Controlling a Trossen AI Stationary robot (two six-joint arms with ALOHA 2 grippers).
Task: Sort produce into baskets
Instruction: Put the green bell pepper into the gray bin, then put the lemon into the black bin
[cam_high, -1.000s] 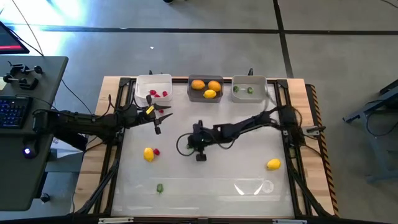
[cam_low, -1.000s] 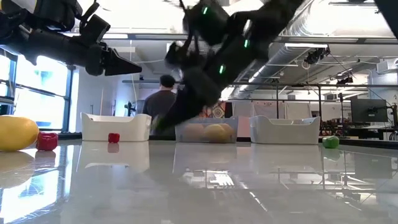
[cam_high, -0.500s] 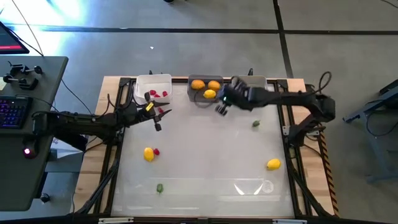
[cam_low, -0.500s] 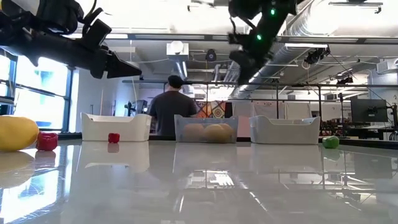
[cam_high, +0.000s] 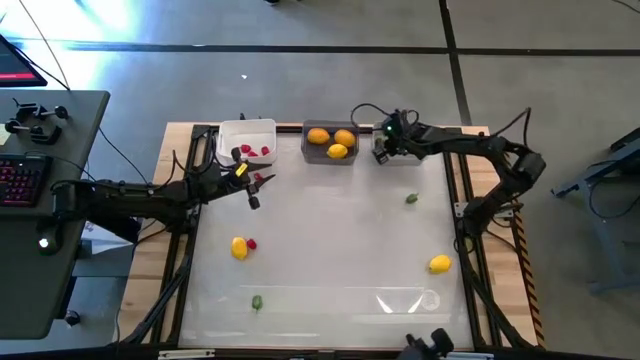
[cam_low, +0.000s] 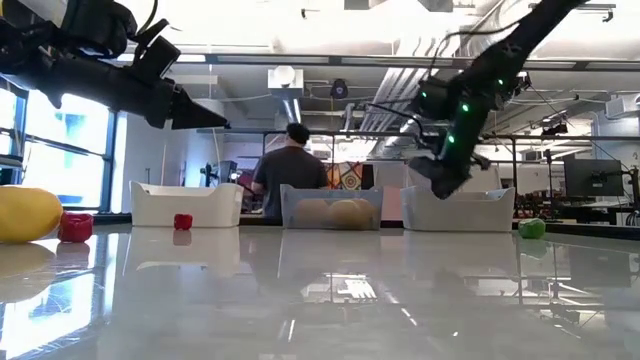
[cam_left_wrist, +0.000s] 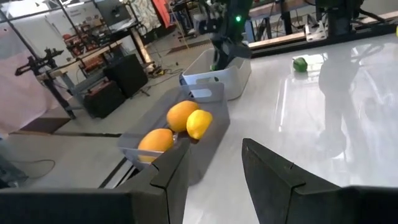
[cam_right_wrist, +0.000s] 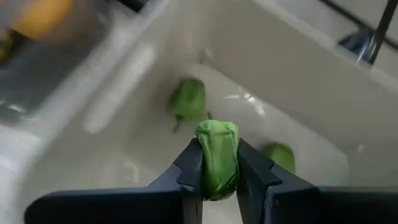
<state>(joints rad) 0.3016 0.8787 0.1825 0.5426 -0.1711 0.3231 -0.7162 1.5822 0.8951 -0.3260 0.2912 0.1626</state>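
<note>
The right gripper (cam_right_wrist: 219, 163) is over the light grey basket (cam_high: 402, 143) at the far edge of the table, its two fingers clenched on a small green piece (cam_right_wrist: 217, 157), with two more green pieces (cam_right_wrist: 188, 99) lying on the basket floor below it. This looks like the drop-off, and the way to do it well is to hold steady above the basket's middle, clear of the rim, and let the fingers part cleanly so the piece falls straight in rather than clipping the wall; a low release would keep it from bouncing out. The neighbouring dark grey basket (cam_high: 331, 146) holds the oranges and a lemon (cam_left_wrist: 199, 123), so any drift that way is to be avoided. Meanwhile the left gripper (cam_left_wrist: 214, 177) hangs near the white basket (cam_high: 247, 142), its fingers part open with nothing between them. On the open table a lemon (cam_high: 239, 247) with a red piece (cam_high: 251, 243) just beside it, a green piece (cam_high: 257, 301) near the front edge, another green piece (cam_high: 411, 199) and a second lemon (cam_high: 440, 264) wait to be sorted. A person (cam_low: 291, 172) stands in the room beyond the baskets.
</note>
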